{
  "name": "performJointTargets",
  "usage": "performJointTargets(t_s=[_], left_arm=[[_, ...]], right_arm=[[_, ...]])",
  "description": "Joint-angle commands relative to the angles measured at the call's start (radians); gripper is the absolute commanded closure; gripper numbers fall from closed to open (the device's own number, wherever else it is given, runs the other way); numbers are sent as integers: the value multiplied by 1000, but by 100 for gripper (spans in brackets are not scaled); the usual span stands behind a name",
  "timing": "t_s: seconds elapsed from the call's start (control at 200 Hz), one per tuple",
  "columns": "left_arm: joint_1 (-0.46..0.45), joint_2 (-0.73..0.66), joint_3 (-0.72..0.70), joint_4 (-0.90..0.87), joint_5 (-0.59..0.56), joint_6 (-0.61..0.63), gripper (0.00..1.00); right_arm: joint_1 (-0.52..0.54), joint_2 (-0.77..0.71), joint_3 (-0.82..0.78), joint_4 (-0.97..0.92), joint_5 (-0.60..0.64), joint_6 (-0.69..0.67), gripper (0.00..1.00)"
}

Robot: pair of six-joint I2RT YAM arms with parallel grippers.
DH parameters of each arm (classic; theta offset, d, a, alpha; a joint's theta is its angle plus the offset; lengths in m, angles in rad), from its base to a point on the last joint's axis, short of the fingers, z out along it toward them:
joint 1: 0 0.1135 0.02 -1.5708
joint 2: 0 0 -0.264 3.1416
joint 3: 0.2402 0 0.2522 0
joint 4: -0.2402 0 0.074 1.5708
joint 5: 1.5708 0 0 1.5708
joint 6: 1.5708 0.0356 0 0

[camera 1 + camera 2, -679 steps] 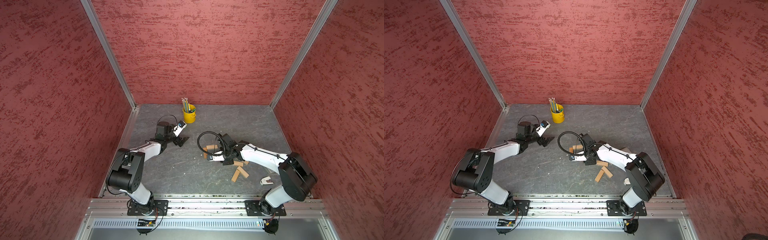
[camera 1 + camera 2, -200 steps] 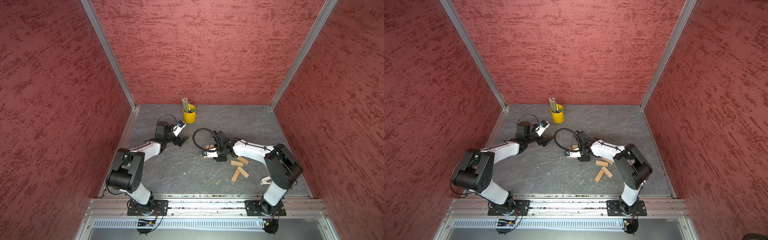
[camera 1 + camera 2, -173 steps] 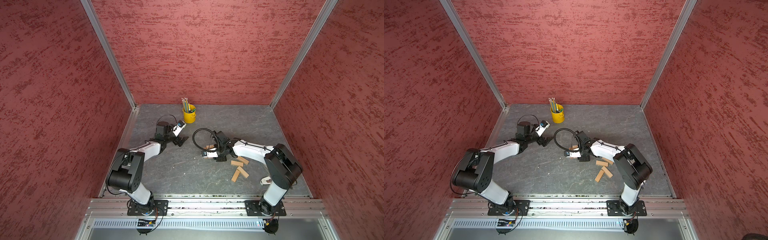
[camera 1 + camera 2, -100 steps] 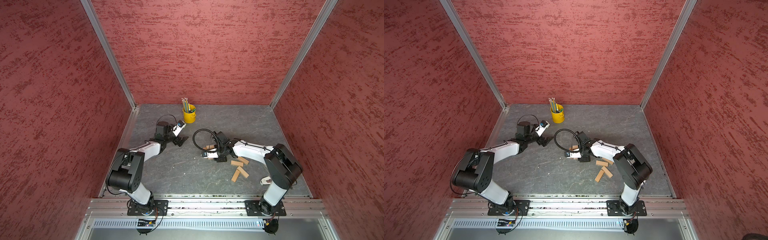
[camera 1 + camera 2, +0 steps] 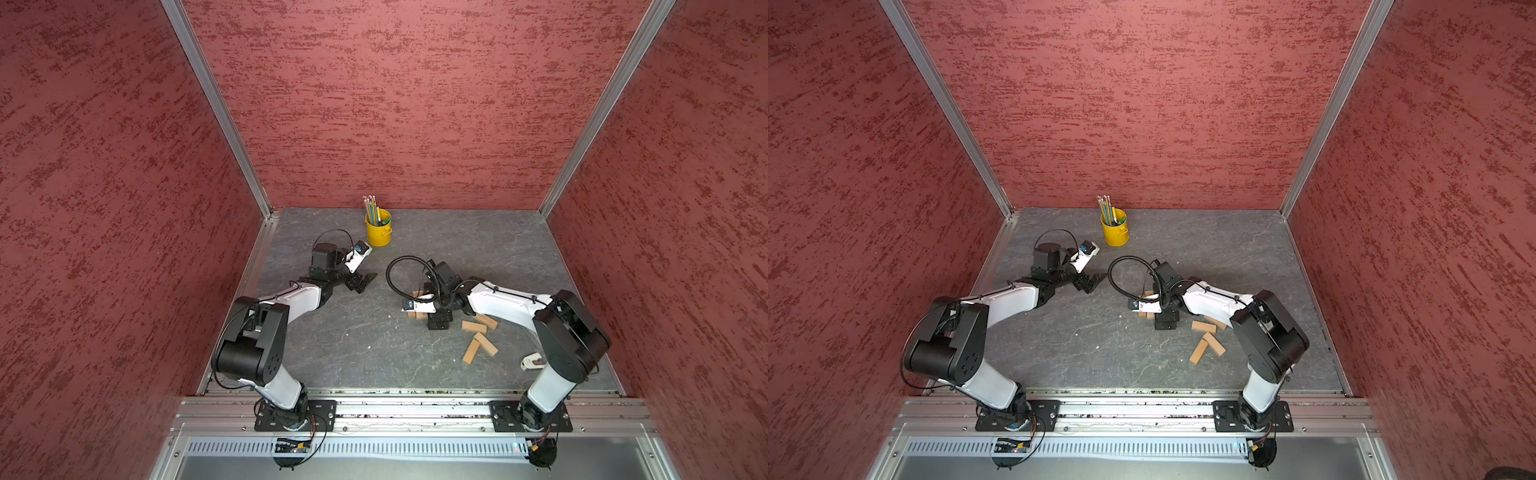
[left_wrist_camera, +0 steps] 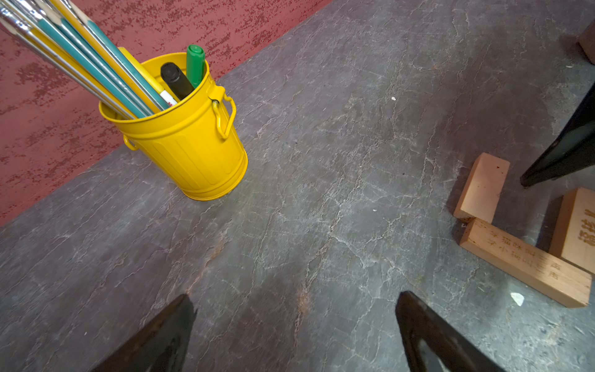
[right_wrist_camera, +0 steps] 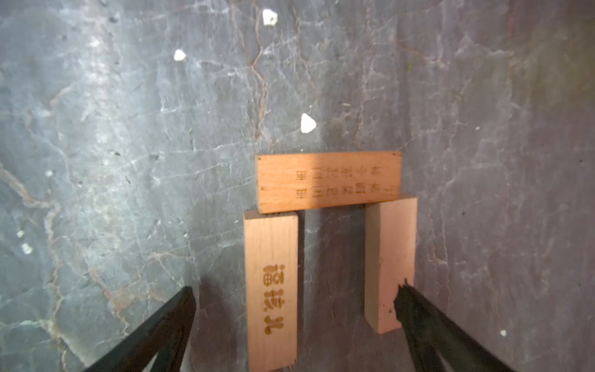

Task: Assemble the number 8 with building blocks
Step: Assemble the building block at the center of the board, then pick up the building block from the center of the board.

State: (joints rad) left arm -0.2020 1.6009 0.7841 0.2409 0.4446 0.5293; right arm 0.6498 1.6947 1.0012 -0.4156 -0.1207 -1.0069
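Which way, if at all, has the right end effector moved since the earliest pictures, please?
Yes. In a top view the right end effector has shifted slightly away from the loose wooden blocks, toward the robot's own left.

three building blocks [image 7: 329, 182] laid as an open arch, the start of the number 8 [image 7: 270, 290]

in the right wrist view a printed crossbar [image 7: 329, 182] lay flat, touching the ends of two parallel bars, one printed [image 7: 270, 290], one plain [image 7: 389, 261], with bare counter [image 7: 128, 161] between them. in both top views four more tan blocks lay loose near the arch: two just beside each other [image 5: 473, 326], two touching in a crooked v [image 5: 485, 344].
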Motion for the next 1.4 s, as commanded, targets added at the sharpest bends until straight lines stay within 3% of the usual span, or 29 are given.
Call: performJointTargets(t_s=[0.0,0.105,0.2,0.261,0.291,0.366,0.486,0.536,0.676,0.751,0.907,1.077,1.217,1.323,1.398], left_arm=[[4,2,11,2,14,-4,0],[4,2,9,2,14,-4,1],[6,2,10,5,11,-8,1],[9,5,12,9,12,-13,1],[9,7,14,7,15,-15,1],[9,10,19,-1,24,-17,1],[9,10,16,3,26,-18,1],[9,8,16,3,26,-19,0],[8,2,18,-4,29,-22,1],[6,0,21,-14,30,-22,1],[1,-8,20,-21,31,-20,1],[0,-18,9,-14,26,-20,1],[0,-16,10,-13,25,-17,1],[0,-15,12,-14,28,-17,1],[0,-15,11,-14,30,-19,0]], right_arm=[[-27,-90,41,37,7,82,1],[-59,-218,47,133,101,162,1],[-61,-372,30,290,422,208,1],[-61,-468,-36,485,631,232,1],[-60,-504,-71,518,671,235,1],[-62,-525,-27,277,610,329,1],[-68,-410,-1,-55,682,534,1],[-91,-395,-30,-190,612,573,14],[-141,-516,-152,-308,530,605,16],[-153,-591,-247,-304,539,578,16],[-172,-720,-460,-211,405,461,18],[-255,-688,-452,-94,230,395,23],[-293,-645,-437,-81,196,405,28],[-353,-634,-438,-71,153,433,41],[-376,-616,-453,-54,170,420,41]])
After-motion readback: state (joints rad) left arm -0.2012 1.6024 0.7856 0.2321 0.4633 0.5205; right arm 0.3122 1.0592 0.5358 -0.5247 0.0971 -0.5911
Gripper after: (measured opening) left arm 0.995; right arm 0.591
